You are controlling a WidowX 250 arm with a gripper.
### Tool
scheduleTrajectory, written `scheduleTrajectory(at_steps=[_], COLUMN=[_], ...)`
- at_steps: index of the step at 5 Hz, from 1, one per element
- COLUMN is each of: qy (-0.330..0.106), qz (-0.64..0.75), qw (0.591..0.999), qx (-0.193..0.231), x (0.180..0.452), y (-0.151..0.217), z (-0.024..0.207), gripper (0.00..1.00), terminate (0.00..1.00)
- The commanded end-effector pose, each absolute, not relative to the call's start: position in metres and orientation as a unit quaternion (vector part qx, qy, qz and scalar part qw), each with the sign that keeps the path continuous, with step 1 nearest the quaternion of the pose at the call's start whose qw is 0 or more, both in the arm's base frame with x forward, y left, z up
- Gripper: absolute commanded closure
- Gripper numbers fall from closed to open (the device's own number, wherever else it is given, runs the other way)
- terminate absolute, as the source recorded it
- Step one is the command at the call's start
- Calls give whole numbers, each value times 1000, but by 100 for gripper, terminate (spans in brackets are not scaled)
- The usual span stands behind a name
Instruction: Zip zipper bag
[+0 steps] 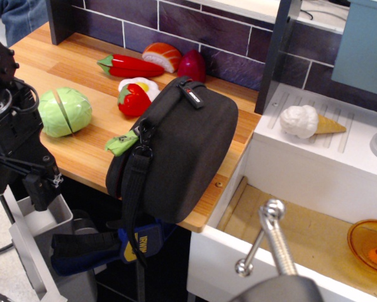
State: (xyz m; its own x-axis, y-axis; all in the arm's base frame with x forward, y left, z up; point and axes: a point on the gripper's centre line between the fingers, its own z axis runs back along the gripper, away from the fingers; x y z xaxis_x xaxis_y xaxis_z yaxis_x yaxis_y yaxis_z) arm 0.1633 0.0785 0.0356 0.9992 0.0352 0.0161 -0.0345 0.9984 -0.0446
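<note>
The zipper bag [182, 151], a large black rounded fabric case, stands on edge at the front of the wooden counter [81, 154] and overhangs it. Its top handle with a red-white tag [191, 92] points up and back. The black webbing strap [133, 195] hangs down from the zipper end at the bag's left. My gripper [40, 185] is on the black arm at the far left, below counter level and well apart from the bag. Its fingers are dark and merge with the arm, so the jaws cannot be read.
Toy food lies behind and left of the bag: a green cabbage [65, 111], red peppers [128, 65], salmon [163, 55] and an egg [141, 85]. A blue-and-black clamp [100, 245] sits under the counter. To the right, a white sink holds an orange bowl [372, 244], with an ice cream cone [308, 121] behind.
</note>
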Motion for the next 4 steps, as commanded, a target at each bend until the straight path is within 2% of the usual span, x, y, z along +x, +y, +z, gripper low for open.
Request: scheduleTrajectory(at_steps=[1,3,4], qy=[-8,33,10], qz=[17,-59,-124], qw=[1000,992,985], qx=[-22,-103,-117], x=[163,176,181], y=[79,59,39], z=[36,109,132], gripper=[0,0,0], terminate=[0,0,0])
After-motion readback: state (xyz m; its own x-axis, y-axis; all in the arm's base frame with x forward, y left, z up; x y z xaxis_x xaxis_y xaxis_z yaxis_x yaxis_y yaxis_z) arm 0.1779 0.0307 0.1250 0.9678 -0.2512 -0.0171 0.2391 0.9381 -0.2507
